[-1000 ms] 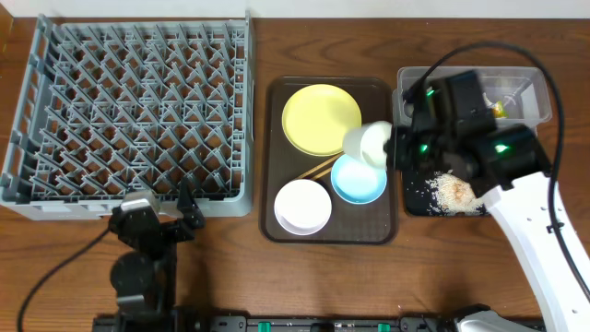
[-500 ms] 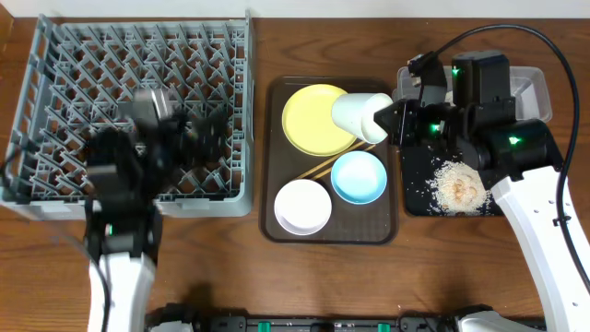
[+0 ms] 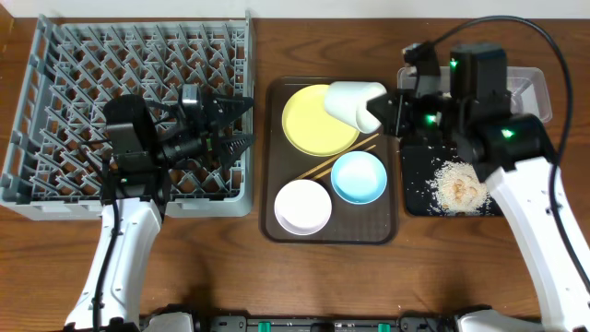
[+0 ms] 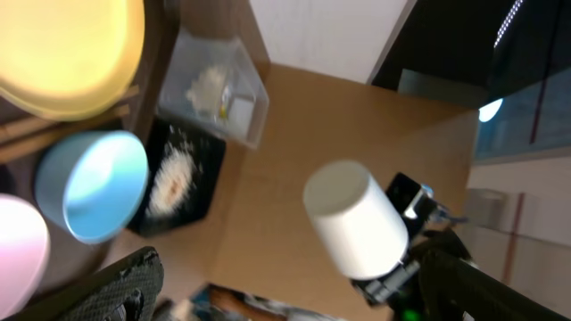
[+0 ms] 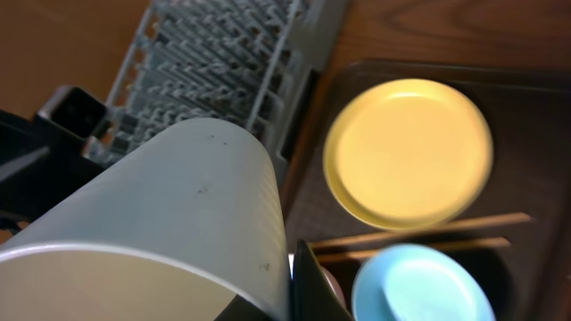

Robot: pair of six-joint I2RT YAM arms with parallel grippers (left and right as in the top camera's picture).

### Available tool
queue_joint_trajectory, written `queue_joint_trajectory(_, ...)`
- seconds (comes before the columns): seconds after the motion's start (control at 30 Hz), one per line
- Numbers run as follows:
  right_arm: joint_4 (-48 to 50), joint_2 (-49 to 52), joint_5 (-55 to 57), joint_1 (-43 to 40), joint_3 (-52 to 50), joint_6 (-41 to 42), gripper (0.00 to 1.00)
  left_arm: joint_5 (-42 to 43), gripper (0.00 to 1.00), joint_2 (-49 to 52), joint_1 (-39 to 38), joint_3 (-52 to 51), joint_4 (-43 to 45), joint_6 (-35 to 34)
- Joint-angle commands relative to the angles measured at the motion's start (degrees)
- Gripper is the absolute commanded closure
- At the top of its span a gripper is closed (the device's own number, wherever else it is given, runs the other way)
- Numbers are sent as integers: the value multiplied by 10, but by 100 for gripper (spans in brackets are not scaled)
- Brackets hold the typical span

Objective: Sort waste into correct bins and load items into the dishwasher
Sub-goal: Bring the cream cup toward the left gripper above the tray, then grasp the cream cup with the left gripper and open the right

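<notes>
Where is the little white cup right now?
In the overhead view, the cup is held sideways in the right tool, above the right edge of the yellow plate on the brown tray.

Most of clear tub (image 3: 535, 88) behind right arm (image 3: 516, 138), perhaps holding tissue (image 4: 207, 86)

The dark brown wooden table (image 3: 277, 277) carries four things. Over at nine o'clock sits a large square grey plastic dish rack (image 3: 55, 111) with rows of upright pegs. In the middle lies a flat brown rectangular serving tray (image 3: 369, 223), just beside the rack. At three o'clock rests a shallow black rectangular tray (image 3: 419, 198), and just beyond it, at two o'clock, a clear rectangular plastic tub (image 3: 530, 92).
</notes>
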Motion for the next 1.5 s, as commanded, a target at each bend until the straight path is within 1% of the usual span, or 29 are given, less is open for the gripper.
queue_joint_trajectory(0.0, 33, 48, -104, -5, 3, -13, 99, 40, 7, 4, 2, 5, 1, -41)
queue_joint_trajectory(0.1, 82, 86, -189, -5, 3, -31, 99, 74, 7, 4, 2, 5, 2, -41)
queue_joint_trajectory(0.2, 123, 122, -260, -5, 3, -35, 99, 77, 7, 4, 2, 5, 4, -33)
queue_joint_trajectory(0.33, 200, 179, -379, -3, 3, -27, 99, 90, 8, 4, 2, 5, 6, 35)
queue_joint_trajectory(0.4, 237, 202, -412, 1, 3, -3, 99, 111, 8, 4, 2, 5, 6, 77)
queue_joint_trajectory(0.47, 264, 217, -433, 7, 3, 3, 99, 132, 8, 4, 2, 5, 6, 116)
queue_joint_trajectory(0.57, 276, 226, -437, 30, 3, 8, 99, 149, 8, 4, 2, 5, 5, 149)
queue_joint_trajectory(0.67, 298, 226, -436, 52, 3, 6, 99, 148, 8, 4, 2, 5, 5, 150)
queue_joint_trajectory(0.83, 334, 226, -411, 83, 3, 35, 99, 148, 8, 4, -7, 5, 5, 148)
queue_joint_trajectory(1.03, 335, 226, -389, 112, 3, 36, 99, 148, 8, 4, -8, 5, 5, 134)
queue_joint_trajectory(1.23, 329, 226, -389, 116, 3, 31, 99, 159, 9, 4, -8, 5, 5, 130)
queue_joint_trajectory(1.47, 295, 226, -393, 123, 3, -11, 99, 174, 9, 4, -8, 5, 6, 126)
